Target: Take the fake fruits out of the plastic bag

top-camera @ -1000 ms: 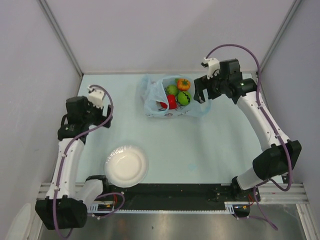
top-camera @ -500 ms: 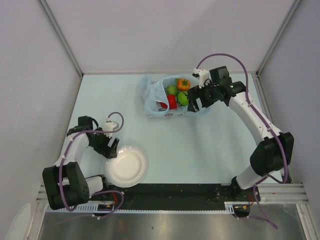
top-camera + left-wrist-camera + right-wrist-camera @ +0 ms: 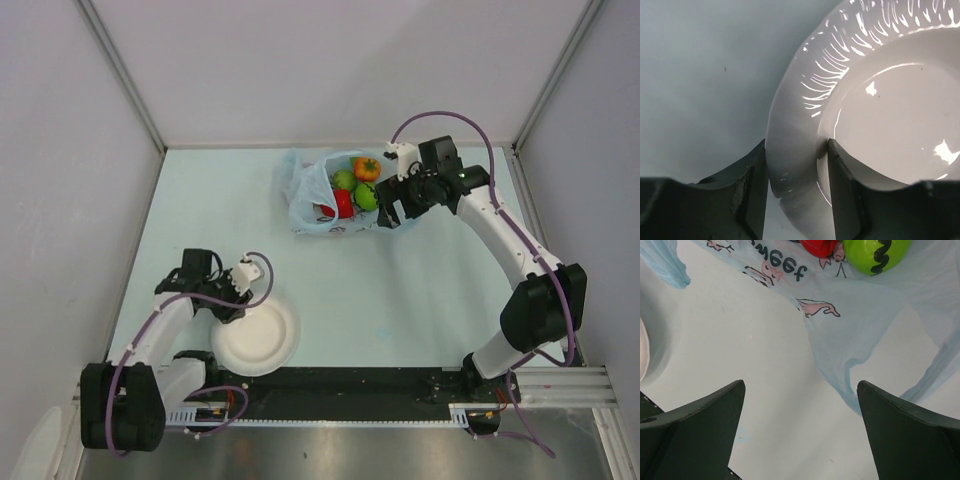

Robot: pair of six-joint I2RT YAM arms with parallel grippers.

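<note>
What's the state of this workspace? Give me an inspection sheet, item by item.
Surface: pale blue table, no spills seen.
Job's things: plastic bag lies open at the far side; at least four fake fruits inside, none out.
Clutter: white plate by the left arm.
Grippers: left gripper closed across the plate's rim; right gripper open, over the bag's near-right edge.
Cables: purple cables loop along both arms, off the bag.
Surroundings: grey walls on three sides; mounting rail at the near edge.
</note>
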